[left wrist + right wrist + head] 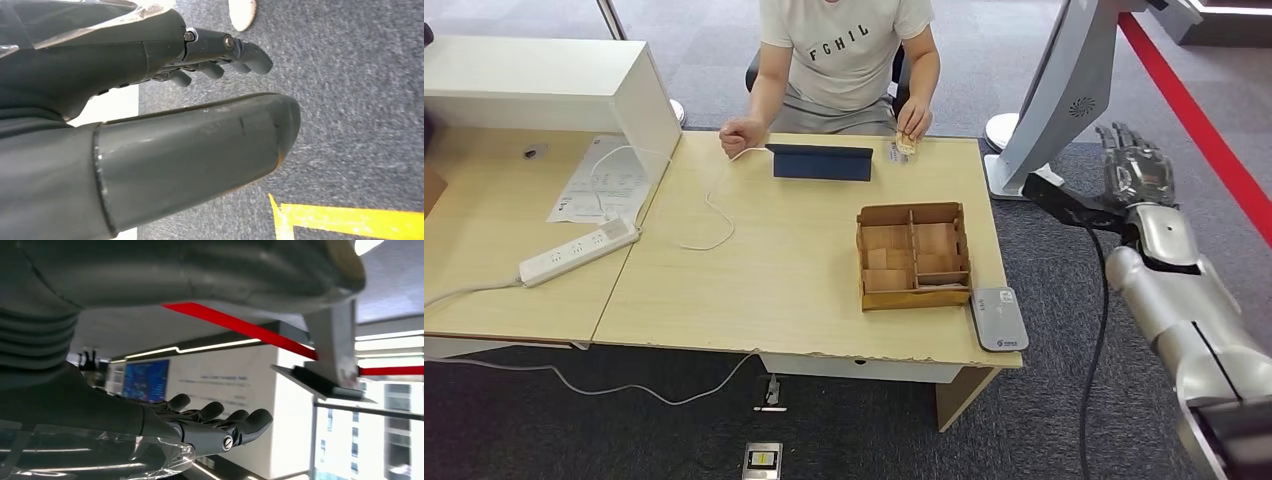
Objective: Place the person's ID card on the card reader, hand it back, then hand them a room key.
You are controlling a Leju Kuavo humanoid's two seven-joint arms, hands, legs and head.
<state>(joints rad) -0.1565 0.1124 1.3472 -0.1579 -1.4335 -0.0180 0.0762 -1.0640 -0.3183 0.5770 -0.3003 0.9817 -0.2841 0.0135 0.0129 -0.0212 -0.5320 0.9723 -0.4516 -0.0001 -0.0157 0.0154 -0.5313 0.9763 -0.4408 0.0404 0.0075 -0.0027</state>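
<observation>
A person in a white T-shirt (849, 50) sits at the far side of the wooden desk (754, 270) and holds a small card (905, 143) at the desk's far edge. The grey card reader (999, 318) lies at the desk's near right corner. Beside it stands a brown divided box (913, 255) with flat cards in its compartments. My right hand (1136, 165) is raised to the right of the desk, fingers spread, holding nothing; the right wrist view shows its fingers (220, 422) extended. My left hand (200, 125) hangs over grey carpet with straight fingers and nothing in it.
A dark tablet (821, 161) with a white cable lies in front of the person. On the left sit a power strip (579, 251), a paper sheet (604, 180) and a white raised shelf (544, 85). A grey stand (1064, 95) rises right of the desk.
</observation>
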